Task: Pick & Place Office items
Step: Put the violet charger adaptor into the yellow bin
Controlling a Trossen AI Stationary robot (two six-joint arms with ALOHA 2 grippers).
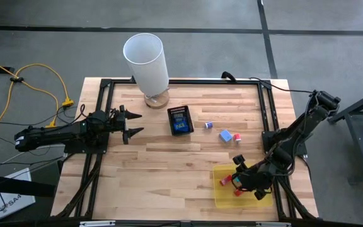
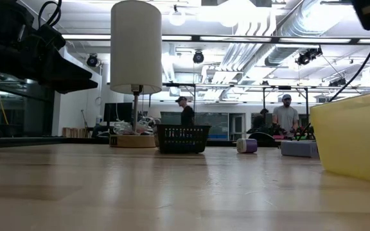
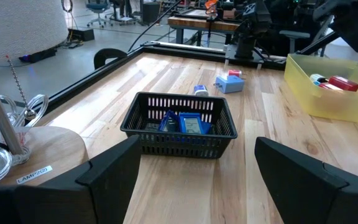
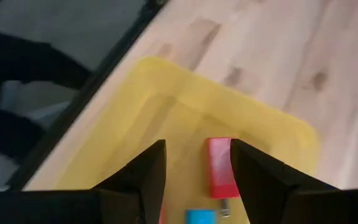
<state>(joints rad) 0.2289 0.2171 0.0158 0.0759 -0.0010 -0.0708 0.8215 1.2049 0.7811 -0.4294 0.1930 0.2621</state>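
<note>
Right wrist view: right gripper hovers over the yellow tray, fingers parted, empty, a red block lying below; lift straight before fetching the pale blue block beside the tray; left gripper waits open.

Light wood bench, black frame along its edges. On it: lamp with white shade on a round wooden base, black mesh box straight ahead of the left fingers, small purple piece, pale blue block, red bit just beside it, yellow tray under the right fingers.
</note>
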